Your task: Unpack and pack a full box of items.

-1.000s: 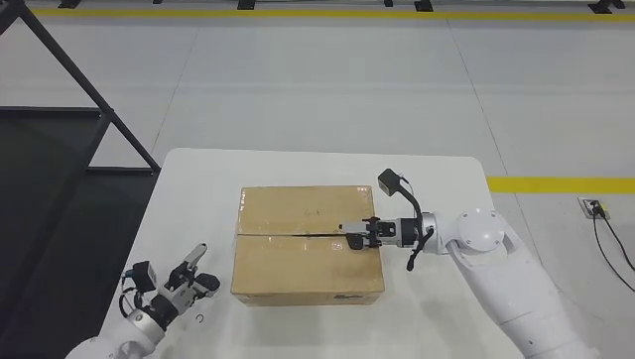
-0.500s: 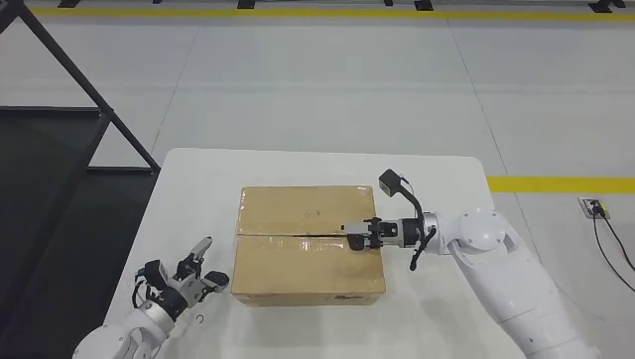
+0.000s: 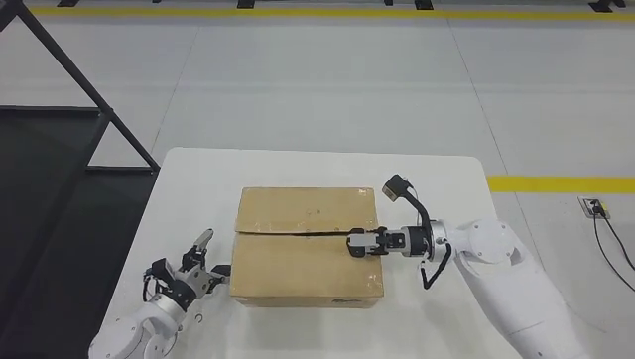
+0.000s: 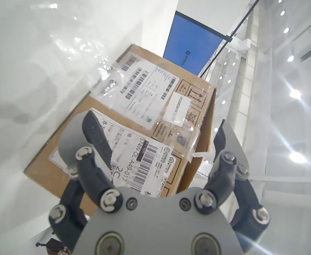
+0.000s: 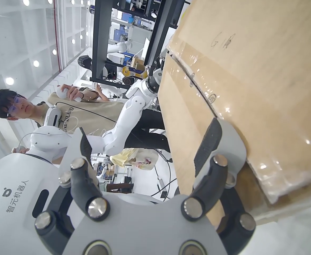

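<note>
**Q:** Where is the box, and which step is this?

**A:** The box (image 3: 308,250) sits mid-table (image 3: 198,180) with its flaps down and its seam (image 3: 298,231) running lengthwise. I judge this to be the opening step, with nothing unpacked yet.

**Q:** How are your arms posed?

**A:** My right gripper (image 3: 359,244) reaches in level from the right and lies at the seam's right end. It is spread wide and holds nothing. One finger (image 5: 206,144) lies over the edge of the near flap (image 3: 298,265), but I cannot tell whether it touches. My left gripper (image 3: 203,272) sits low, just beside the box's left end, facing the labels (image 4: 145,86). It is also wide open and empty.

**Q:** How do you do the step well?

**A:** I would hook the finger under the flap edge at the seam and lift slowly, swinging the flap toward the robot. Clear tape (image 5: 198,80) crosses the seam, and I cannot see whether it has fully parted, so I expect some resistance. I would set the left gripper against the end wall first to keep the box from sliding.
</note>
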Controlling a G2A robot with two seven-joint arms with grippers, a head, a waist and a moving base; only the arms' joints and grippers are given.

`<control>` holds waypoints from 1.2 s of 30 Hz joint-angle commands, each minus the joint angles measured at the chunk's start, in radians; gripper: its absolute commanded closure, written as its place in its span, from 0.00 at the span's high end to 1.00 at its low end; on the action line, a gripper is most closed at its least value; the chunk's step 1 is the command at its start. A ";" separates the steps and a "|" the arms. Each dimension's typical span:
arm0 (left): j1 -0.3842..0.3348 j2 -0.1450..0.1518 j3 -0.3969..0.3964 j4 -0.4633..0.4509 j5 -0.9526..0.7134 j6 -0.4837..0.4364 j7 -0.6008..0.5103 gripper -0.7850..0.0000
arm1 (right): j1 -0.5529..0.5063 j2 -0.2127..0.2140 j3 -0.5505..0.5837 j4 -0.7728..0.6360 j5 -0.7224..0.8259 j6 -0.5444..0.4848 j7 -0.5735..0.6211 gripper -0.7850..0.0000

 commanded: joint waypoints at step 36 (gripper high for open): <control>0.001 -0.012 0.069 0.009 -0.068 -0.035 0.118 1.00 | 0.055 -0.005 -0.048 0.049 0.003 0.041 0.015 1.00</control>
